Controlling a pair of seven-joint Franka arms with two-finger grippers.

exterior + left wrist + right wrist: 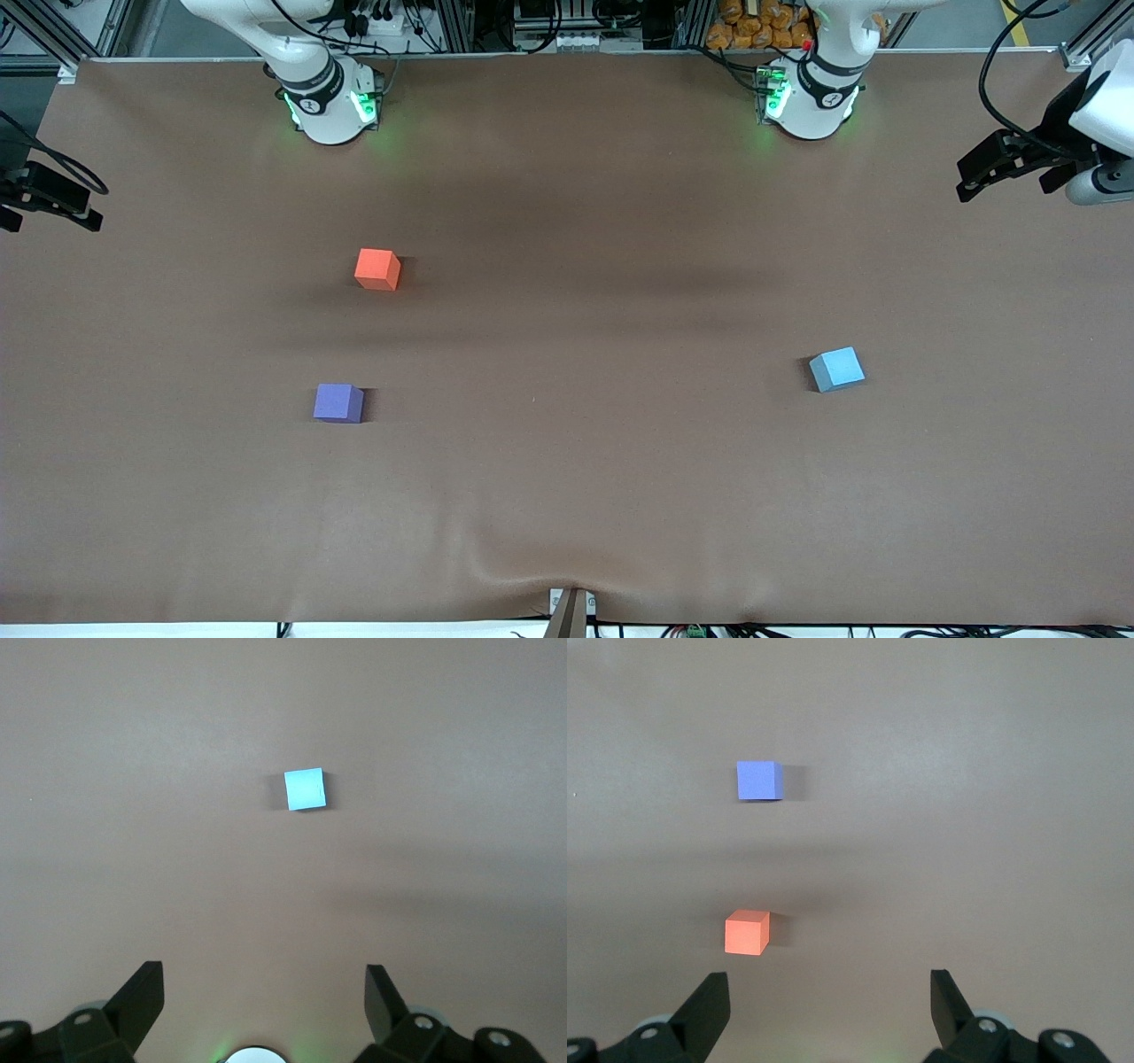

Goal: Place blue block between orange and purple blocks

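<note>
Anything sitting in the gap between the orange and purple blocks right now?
No. Between the orange block and the purple block there is only bare table, as the front and right wrist views both show. The blue block sits toward the left arm's end.

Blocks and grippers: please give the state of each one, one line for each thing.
blue block: flat on the table, alone toward the left arm's end, untouched.
orange block: on the table, free, toward the right arm's end.
purple block: on the table, nearer the front camera than the orange block, apart from it.
left gripper: open, empty, high over the table.
right gripper: open, empty, high over the table.
</note>
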